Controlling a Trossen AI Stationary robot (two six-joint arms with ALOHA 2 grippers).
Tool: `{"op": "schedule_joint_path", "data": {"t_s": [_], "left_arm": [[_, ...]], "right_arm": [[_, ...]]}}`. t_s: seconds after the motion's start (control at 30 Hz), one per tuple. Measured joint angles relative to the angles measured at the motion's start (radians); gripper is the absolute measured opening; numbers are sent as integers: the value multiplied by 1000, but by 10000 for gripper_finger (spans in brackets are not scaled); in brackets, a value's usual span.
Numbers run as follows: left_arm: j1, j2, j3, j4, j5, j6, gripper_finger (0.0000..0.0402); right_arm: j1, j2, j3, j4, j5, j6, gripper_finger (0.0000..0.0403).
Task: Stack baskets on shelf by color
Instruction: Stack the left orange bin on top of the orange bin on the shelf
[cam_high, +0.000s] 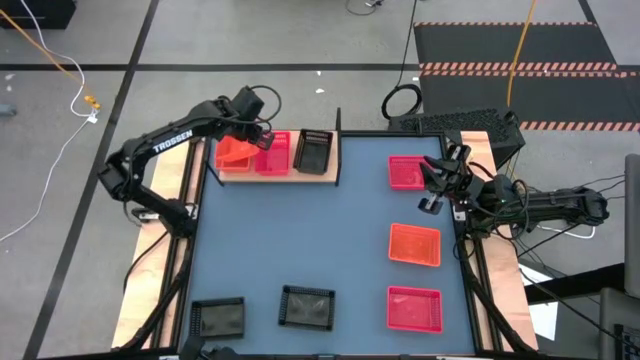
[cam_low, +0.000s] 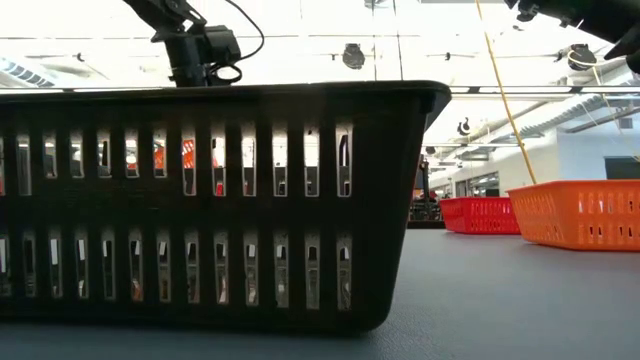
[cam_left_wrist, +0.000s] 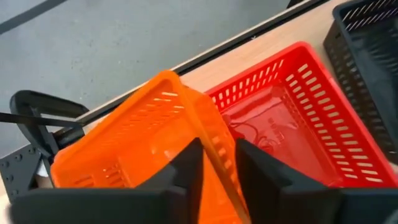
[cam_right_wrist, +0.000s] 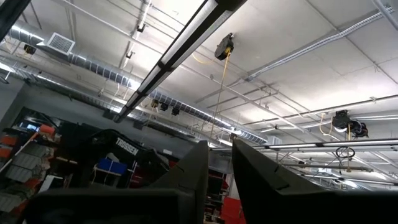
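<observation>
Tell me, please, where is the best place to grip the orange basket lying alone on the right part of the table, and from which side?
Probably from straight above, on one rim wall of the orange basket. It lies flat, open side up, apart from its neighbours, and its thin slotted walls suit two fingers.
</observation>
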Motion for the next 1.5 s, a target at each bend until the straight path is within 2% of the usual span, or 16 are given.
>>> {"op": "schedule_joint_path", "data": {"t_s": [0.2,0.43,0.53,0.63,0.8,0.9,1.07,1.2,1.3,1.5], "left_arm": [[-14,0,83,-45,0,-8,13],[-40,-1,254,-168,-1,1,27],[-71,-2,324,-212,-24,121,17],[-117,-3,353,-256,-43,365,9],[-197,-2,311,-369,-55,831,24],[-222,-2,245,-409,-127,983,19],[-199,-2,114,-415,-251,1048,10],[-175,-2,26,-403,-269,1121,19],[-167,-1,-18,-375,-288,1144,10],[-166,-1,-39,-373,-296,1172,19]], "right_arm": [[0,0,0,0,0,4,66],[0,0,0,0,0,3,66],[0,0,0,0,0,3,66],[0,0,0,0,1,3,66],[0,0,0,0,1,3,66],[0,0,0,-1,1,4,66],[0,0,0,-8,1,4,66],[0,0,0,-8,1,4,66],[0,0,0,-9,1,-5,66],[0,0,0,-16,1,-23,66]]}}
